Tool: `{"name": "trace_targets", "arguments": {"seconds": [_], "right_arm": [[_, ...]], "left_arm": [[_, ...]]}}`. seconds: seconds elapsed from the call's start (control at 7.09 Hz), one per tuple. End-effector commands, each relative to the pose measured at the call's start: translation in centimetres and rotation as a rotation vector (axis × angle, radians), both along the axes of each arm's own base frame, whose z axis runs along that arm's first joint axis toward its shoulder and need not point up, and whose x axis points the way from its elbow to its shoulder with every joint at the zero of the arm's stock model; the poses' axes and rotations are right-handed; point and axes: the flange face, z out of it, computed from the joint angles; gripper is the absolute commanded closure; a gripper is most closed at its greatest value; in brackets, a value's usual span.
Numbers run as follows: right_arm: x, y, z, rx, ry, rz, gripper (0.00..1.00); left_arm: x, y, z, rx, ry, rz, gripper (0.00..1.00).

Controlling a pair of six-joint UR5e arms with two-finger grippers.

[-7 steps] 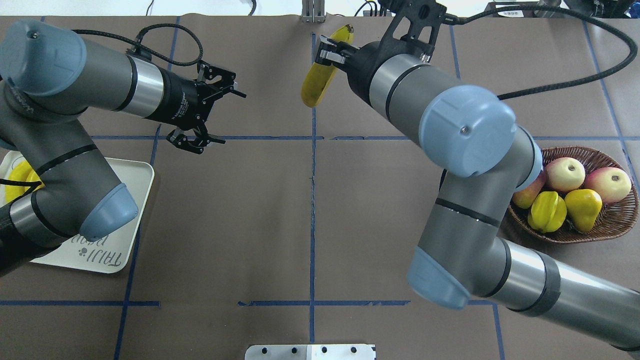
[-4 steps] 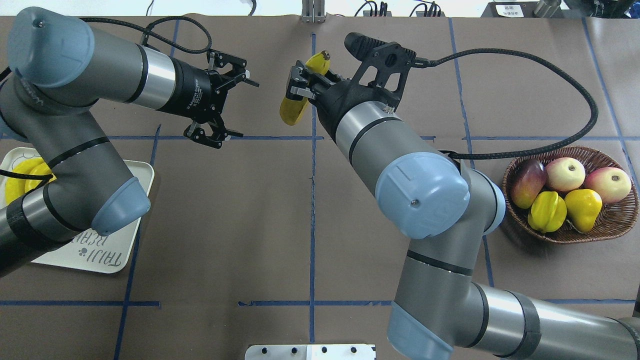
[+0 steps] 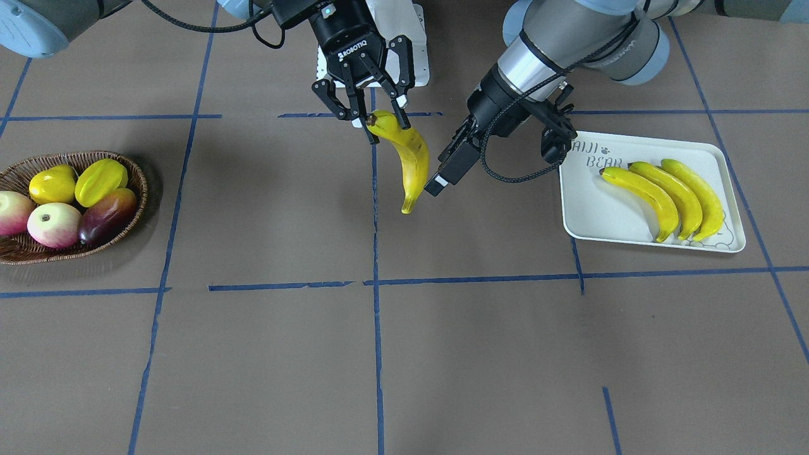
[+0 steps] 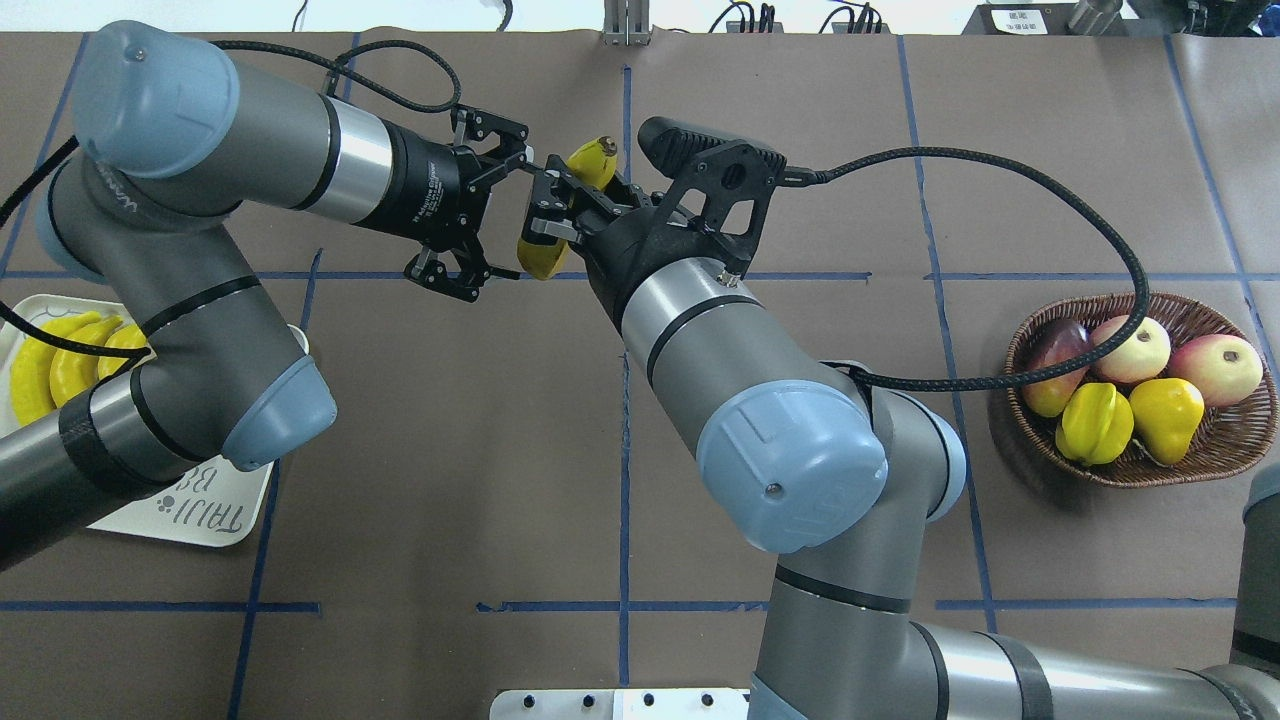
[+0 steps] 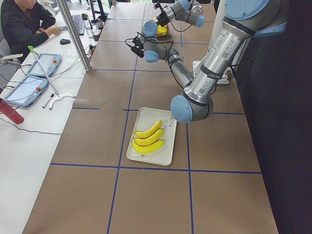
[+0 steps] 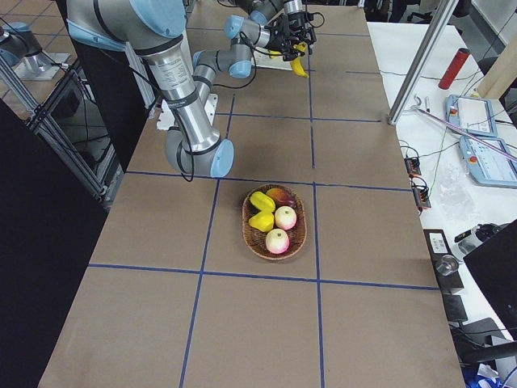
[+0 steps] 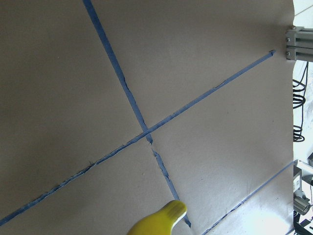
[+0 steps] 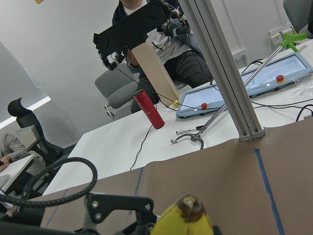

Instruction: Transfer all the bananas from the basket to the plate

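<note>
I see the table (image 4: 420, 520) under brown paper taped into blue squares; a wide run of that paper lies beneath both sets of fingers and on the robot's side of them; the far edge, with an aluminium post (image 4: 625, 22) on it, sits well beyond the fingertips. The left arm (image 4: 200, 330) and right arm (image 4: 720, 350) reach toward each other over the middle tape line, wrists close, so the room between them is tight. The tray (image 3: 588, 208) lies flat, well back behind the left wrist; three bananas (image 3: 657, 196) lie side by side on the half farther from the fingers, leaving bare tray on the lettered side nearer them. The wicker basket (image 3: 140, 183) sits well apart behind the right wrist, holding apples (image 3: 54, 224), a starfruit (image 3: 101, 180) and a mango (image 3: 109, 215). The fourth banana (image 3: 412, 161) hangs in the air off the paper, its free tip pointing down; the right gripper (image 3: 384, 125) is clamped on it near its dark-tipped upper end. The left gripper (image 4: 515, 218) is spread wide with nothing in it, fingertips just beside the banana's body; I cannot tell whether they touch.
</note>
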Motion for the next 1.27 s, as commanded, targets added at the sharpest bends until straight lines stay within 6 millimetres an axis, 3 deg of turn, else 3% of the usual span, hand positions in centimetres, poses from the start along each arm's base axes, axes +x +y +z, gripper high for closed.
{"name": "trace_targets", "arguments": {"seconds": [0.0, 0.14, 0.28, 0.42, 0.56, 0.71, 0.85, 0.99, 1.13], "right_arm": [[-0.1, 0.2, -0.2, 0.001, -0.002, 0.0, 1.0], [-0.1, 0.2, -0.2, 0.001, -0.005, 0.0, 1.0], [-0.1, 0.2, -0.2, 0.001, -0.002, 0.0, 1.0], [-0.1, 0.2, -0.2, 0.001, -0.005, 0.0, 1.0], [-0.2, 0.3, -0.1, 0.0, -0.003, -0.003, 1.0], [-0.2, 0.4, -0.2, 0.0, -0.006, -0.004, 0.98], [0.0, 0.5, -0.3, -0.007, -0.024, -0.004, 0.82], [-0.1, 1.1, -0.4, -0.006, -0.031, -0.011, 0.01], [-0.1, 1.3, -0.2, -0.003, -0.027, 0.001, 0.0]], "left_arm": [[1.0, 0.9, -0.1, 0.01, 0.007, 0.024, 0.0], [1.3, 1.2, -0.1, 0.01, 0.007, 0.03, 0.0], [1.5, 1.3, -0.1, 0.011, 0.007, 0.033, 0.08], [1.5, 1.4, -0.1, 0.005, 0.008, 0.032, 0.72], [1.4, 1.2, 0.3, 0.001, 0.004, 0.031, 1.0], [1.3, 1.1, 0.3, 0.001, 0.004, 0.031, 1.0], [1.2, 1.2, 0.4, -0.002, 0.007, 0.048, 1.0], [1.1, 1.1, 0.5, -0.005, 0.006, 0.047, 1.0], [1.1, 1.0, 0.5, -0.005, 0.006, 0.045, 1.0]]}}
